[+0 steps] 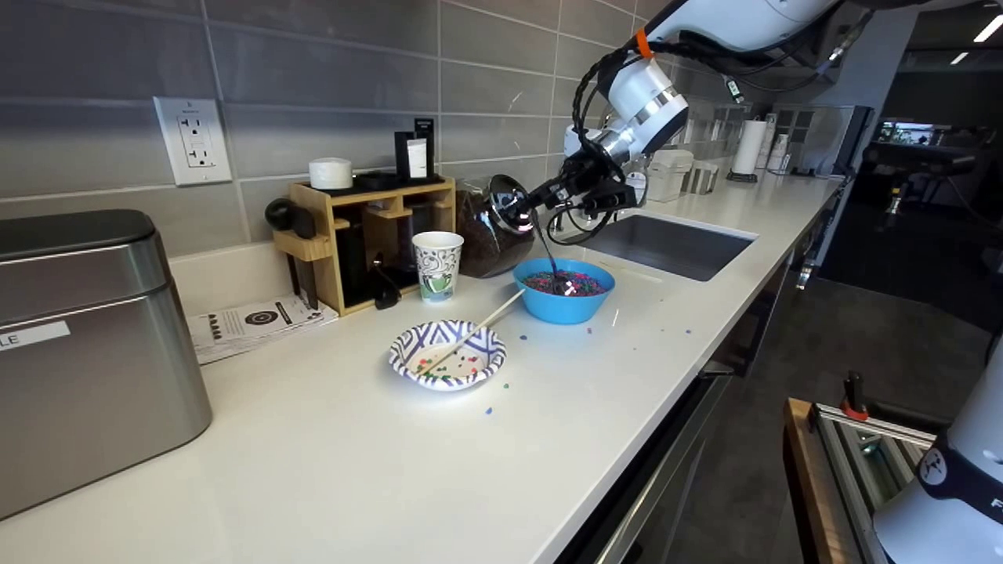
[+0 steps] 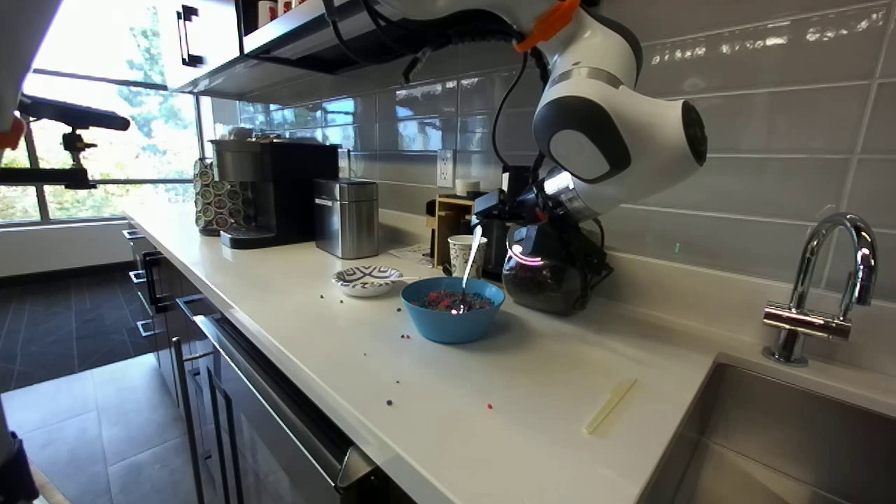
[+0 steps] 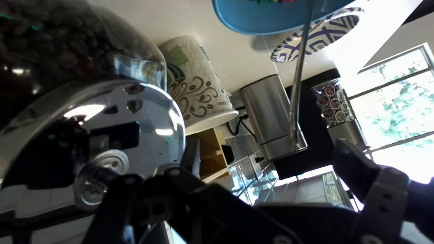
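In the wrist view my gripper (image 3: 269, 150) is released, its jaws wide apart and gripping nothing. The top end of the spoon (image 3: 300, 84) shows in the gap between them, with room on either side. At the top edge I see part of the blue bowl (image 3: 252, 22), and beyond it the paper bowl (image 3: 327, 34). The jar (image 3: 67, 44) takes up the left, and the cup (image 3: 196, 84) stands just beside it. Past the spoon I make out the bin (image 3: 266, 101).

In an exterior view I see the spoon leaning in the blue bowl, its lower end among coloured bits (image 1: 589, 283). The paper bowl sits near, with a few more bits inside and a stick (image 1: 478, 327) laid across it toward the blue bowl. The cup stands by the rack (image 1: 331, 270).

In an exterior view the spoon rises tilted from the blue bowl to just below my gripper; I can't tell whether they touch. A pale utensil (image 2: 609, 407) lies on the counter (image 2: 532, 448) near the sink (image 2: 791, 413).
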Motion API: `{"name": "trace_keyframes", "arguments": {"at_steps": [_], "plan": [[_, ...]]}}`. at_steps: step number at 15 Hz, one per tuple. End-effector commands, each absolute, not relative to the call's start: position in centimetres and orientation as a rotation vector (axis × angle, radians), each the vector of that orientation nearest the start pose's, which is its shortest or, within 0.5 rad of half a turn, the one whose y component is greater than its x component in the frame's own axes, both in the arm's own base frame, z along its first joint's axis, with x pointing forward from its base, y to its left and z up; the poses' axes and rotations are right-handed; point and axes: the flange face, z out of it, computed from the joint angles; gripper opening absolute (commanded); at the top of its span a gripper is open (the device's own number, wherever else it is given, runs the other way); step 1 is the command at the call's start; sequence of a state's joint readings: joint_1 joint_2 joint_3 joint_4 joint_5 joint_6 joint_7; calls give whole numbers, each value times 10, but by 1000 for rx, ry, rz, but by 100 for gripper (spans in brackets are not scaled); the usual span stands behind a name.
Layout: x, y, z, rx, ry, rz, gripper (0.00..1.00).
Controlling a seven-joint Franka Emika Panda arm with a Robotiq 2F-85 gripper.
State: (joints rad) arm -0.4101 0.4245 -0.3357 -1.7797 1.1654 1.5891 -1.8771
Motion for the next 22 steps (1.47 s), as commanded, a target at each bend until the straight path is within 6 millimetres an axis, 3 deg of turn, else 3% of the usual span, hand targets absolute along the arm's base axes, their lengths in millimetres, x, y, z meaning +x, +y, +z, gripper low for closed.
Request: {"name": "trace_keyframes", "arguments": {"at_steps": [1, 9, 22], "plan": [[525, -331, 341, -2075, -785, -1001, 100], [489, -318, 344, -2032, -819, -951, 100], [495, -300, 322, -1996, -755, -1000, 100]]}}
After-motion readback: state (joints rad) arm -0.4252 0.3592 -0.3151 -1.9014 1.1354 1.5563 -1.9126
